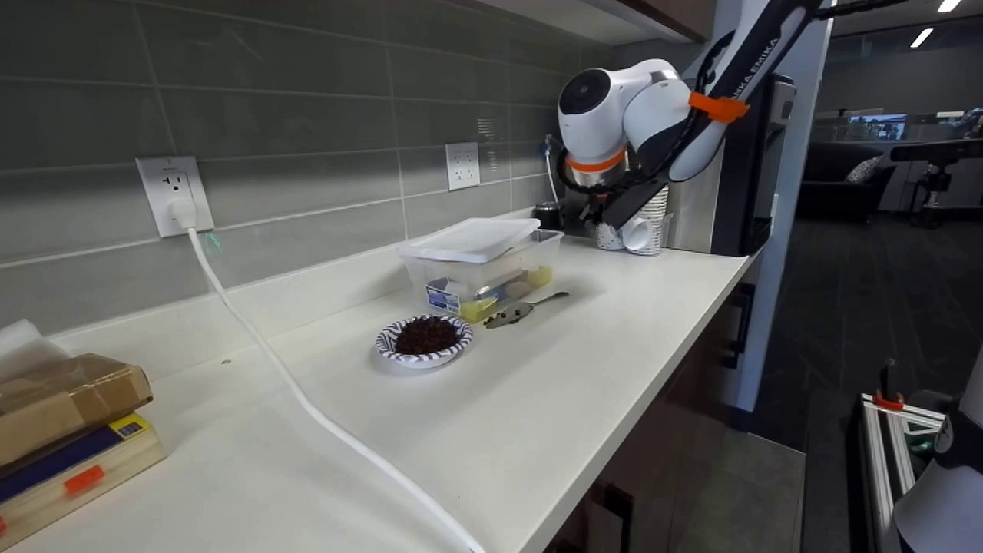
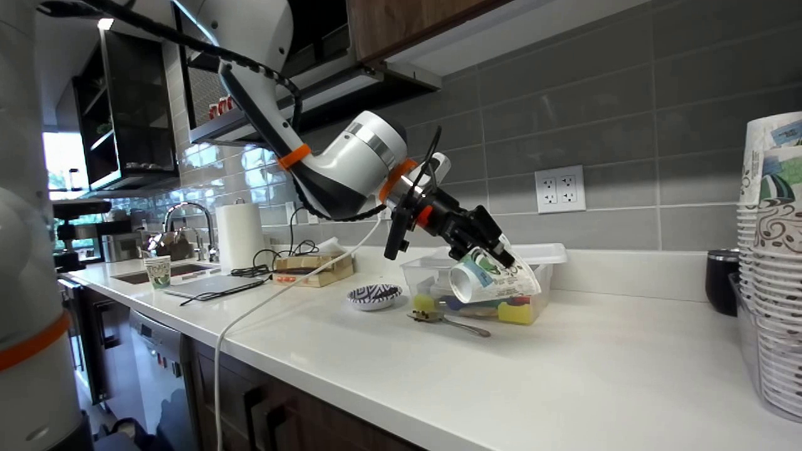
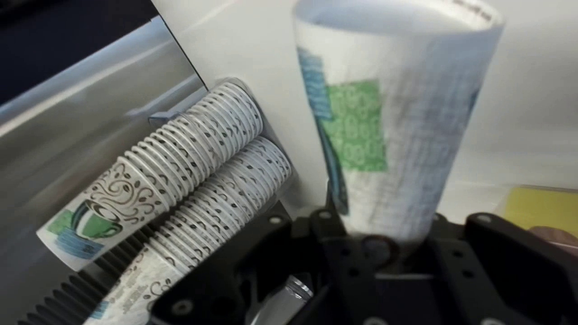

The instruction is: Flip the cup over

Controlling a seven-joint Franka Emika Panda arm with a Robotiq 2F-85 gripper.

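The cup (image 2: pixel 495 282) is white paper with a blue and green print. It also shows in the wrist view (image 3: pixel 406 126) and, small, in an exterior view (image 1: pixel 637 234). It lies tilted on its side and appears held above the counter (image 2: pixel 601 363). Its narrow base faces left in the exterior view, its wide mouth right. In the wrist view the base is at the top and the open mouth is by the fingers. My gripper (image 2: pixel 485 241) is shut on the cup's side near the mouth; it also shows in the wrist view (image 3: pixel 384 243). One finger is partly hidden.
Tall stacks of white cups (image 2: pixel 777 288) stand at the counter's end, also in the wrist view (image 3: pixel 180 158). A clear box (image 1: pixel 430 276) with a loose lid (image 1: pixel 472 240), a bowl of dark beans (image 1: pixel 425 358), a spoon (image 1: pixel 511 314) and a white cable (image 1: pixel 338 430) are on the counter.
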